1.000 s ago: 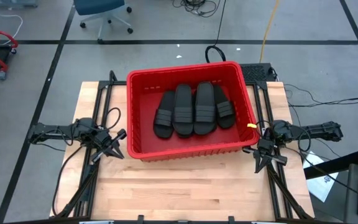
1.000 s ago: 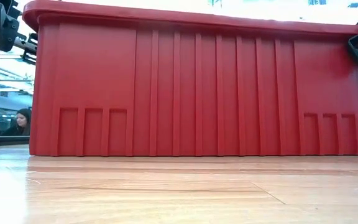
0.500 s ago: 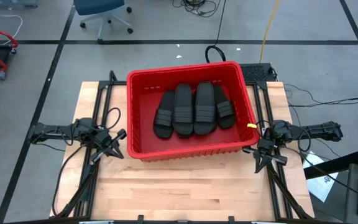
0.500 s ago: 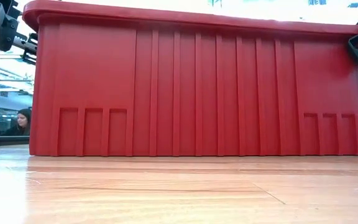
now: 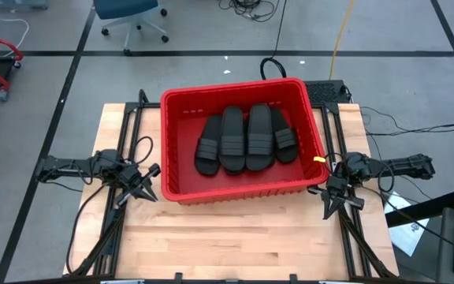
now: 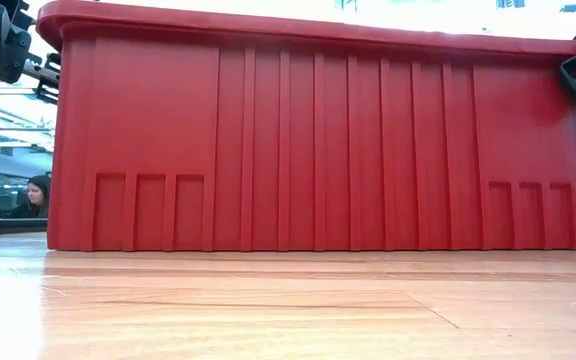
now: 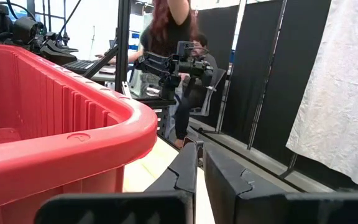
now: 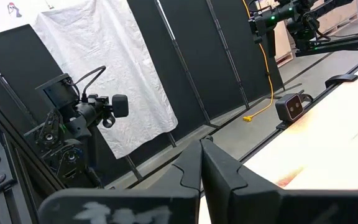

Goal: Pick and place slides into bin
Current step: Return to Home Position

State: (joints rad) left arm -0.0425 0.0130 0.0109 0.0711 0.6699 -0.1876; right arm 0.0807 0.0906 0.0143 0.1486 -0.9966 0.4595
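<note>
The red bin [image 5: 243, 140] stands at the table's far middle and fills the low view [image 6: 318, 140]. Several black slides [image 5: 245, 139] lie side by side on its floor. My left gripper [image 5: 150, 195] is shut and empty beside the bin's near left corner; the left wrist view shows the bin's rim [image 7: 55, 134] and the closed fingers [image 7: 194, 180]. My right gripper [image 5: 331, 207] is shut and empty beside the bin's near right corner, fingers together in its wrist view [image 8: 201, 165].
Bare wooden tabletop [image 5: 235, 237] lies in front of the bin. People show beyond the table in the left wrist view [image 7: 166, 37] and at the low view's left edge [image 6: 33, 195]. A small camera [image 8: 291, 107] sits at the table edge.
</note>
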